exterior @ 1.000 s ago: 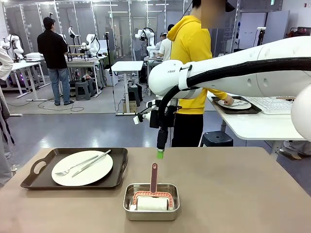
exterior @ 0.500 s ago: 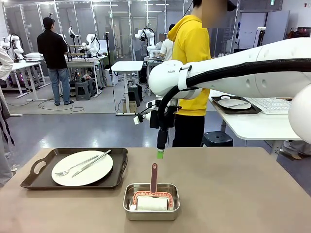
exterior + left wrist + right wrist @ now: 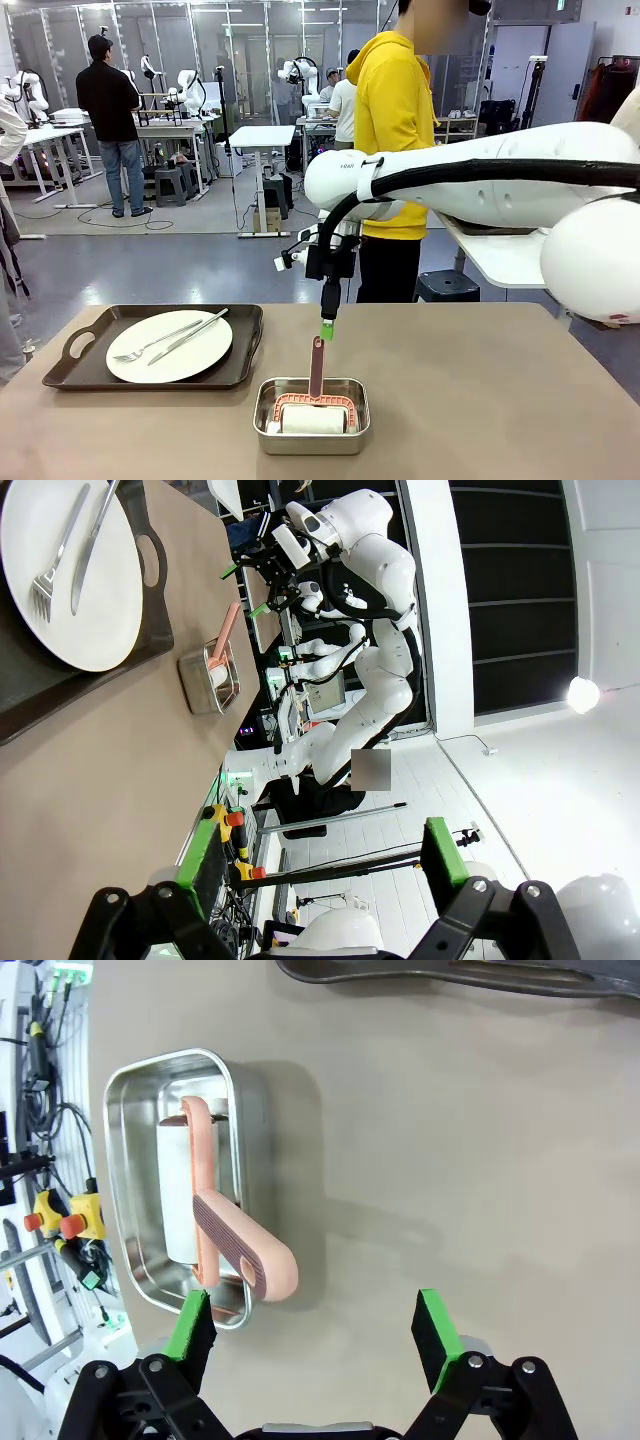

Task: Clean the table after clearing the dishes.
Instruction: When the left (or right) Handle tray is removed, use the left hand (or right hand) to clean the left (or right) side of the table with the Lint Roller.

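Lowered since a second ago, my right tool [image 3: 326, 328] hangs spread, with the roller handle [image 3: 316, 370] just below it. Step, as I judge it: fetching the roller. Next: descend straight, pinch the handle.

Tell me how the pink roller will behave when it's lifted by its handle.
The roller probably lifts stiffly: its pink handle looks like rigid plastic. It seems light: a slim frame around a white roll. Pushed on the table, the round roll would likely roll.
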